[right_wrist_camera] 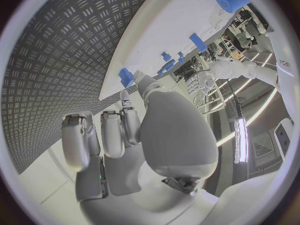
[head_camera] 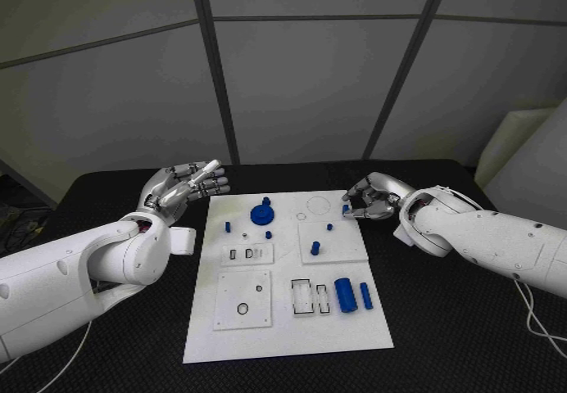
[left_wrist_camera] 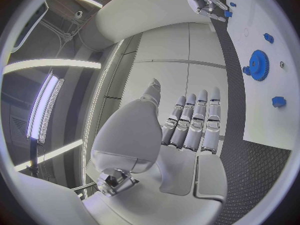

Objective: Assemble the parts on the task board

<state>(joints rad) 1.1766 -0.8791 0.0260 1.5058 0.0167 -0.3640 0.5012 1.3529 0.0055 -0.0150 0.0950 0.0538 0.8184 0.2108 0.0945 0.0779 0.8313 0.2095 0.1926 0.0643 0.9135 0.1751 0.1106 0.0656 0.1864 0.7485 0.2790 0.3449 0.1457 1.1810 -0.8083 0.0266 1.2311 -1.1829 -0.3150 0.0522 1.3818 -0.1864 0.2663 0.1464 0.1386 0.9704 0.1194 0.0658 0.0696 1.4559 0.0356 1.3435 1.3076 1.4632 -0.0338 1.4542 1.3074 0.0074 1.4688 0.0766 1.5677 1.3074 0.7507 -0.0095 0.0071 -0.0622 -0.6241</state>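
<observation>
The white task board [head_camera: 283, 336] lies in the middle of the black table. A blue gear [head_camera: 262, 214] [left_wrist_camera: 257, 65] stands at its far end, with small blue pegs [head_camera: 269, 235] near it. Two blue cylinders [head_camera: 345, 295] lie at the near right beside empty slots. My right hand [head_camera: 372, 199] [right_wrist_camera: 131, 130] is at the board's far right edge, and its thumb and a finger are around a small blue part [head_camera: 347, 210] [right_wrist_camera: 126, 77]. My left hand [head_camera: 177, 190] [left_wrist_camera: 187, 130] is raised left of the board's far corner, fingers stretched out and holding nothing.
Raised white plates [head_camera: 245, 300] with holes and slots sit on the board. The black table [head_camera: 449, 344] spreads out on both sides of the board. A pale foam block [head_camera: 520, 131] stands beyond the table's far right corner.
</observation>
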